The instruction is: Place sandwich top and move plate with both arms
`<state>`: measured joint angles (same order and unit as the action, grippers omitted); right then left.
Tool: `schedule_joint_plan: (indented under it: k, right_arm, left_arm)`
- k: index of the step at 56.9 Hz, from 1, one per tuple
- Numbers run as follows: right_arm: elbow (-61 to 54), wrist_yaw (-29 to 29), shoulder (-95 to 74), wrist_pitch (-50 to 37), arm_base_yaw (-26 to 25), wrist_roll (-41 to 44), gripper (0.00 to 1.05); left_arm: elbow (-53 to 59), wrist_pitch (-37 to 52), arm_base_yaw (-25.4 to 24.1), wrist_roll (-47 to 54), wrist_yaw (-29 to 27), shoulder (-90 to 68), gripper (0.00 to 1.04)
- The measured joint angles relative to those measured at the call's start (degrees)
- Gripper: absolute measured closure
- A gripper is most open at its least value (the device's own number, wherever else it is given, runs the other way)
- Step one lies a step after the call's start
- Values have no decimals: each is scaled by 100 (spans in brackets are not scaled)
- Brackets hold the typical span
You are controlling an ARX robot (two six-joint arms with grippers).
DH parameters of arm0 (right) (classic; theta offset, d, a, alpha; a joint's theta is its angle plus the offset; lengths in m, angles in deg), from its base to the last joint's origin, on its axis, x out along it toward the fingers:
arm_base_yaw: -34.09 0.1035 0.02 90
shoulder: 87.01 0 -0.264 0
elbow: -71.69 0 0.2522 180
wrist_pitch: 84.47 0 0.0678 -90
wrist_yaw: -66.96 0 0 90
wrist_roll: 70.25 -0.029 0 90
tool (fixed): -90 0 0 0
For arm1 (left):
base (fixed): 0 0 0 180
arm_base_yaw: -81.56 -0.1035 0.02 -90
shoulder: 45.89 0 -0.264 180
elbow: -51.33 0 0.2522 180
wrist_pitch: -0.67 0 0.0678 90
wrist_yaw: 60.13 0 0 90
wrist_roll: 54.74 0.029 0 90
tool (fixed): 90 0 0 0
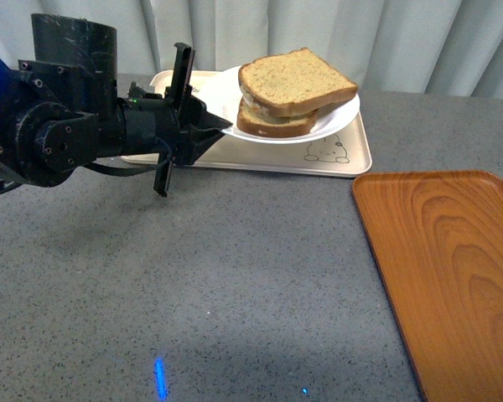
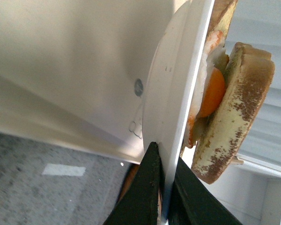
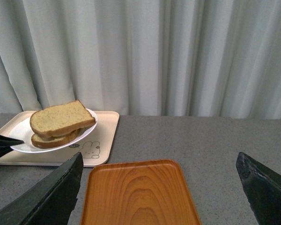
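The white plate hangs lifted and tilted above the beige tray, and my left gripper is shut on its left rim. On the plate lies the sandwich top, resting on the lower slice with egg between. The left wrist view shows the plate edge-on, clamped by my left gripper, with the sandwich top and orange yolk beside it. From the right wrist view, the plate and sandwich top sit far off, and my right gripper is open over the orange tray.
A beige rabbit-print tray lies at the back of the grey table, under the raised plate. An orange wood-grain tray occupies the right side, seen also as the orange tray in the right wrist view. Curtains hang behind.
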<state>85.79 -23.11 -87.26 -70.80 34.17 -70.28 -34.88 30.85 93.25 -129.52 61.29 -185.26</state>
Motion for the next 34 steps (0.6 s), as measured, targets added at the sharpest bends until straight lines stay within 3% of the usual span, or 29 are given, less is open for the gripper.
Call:
schedule_joint_plan:
  k: [26,34]
  right_arm:
    - [0,0,2,0,0,0,9]
    - [0,0,0,0,0,0,9]
  left_arm:
    - [-944,-839,-127,409,-341,-599,100]
    - [-767,-776,-136,446,-337,-514,72]
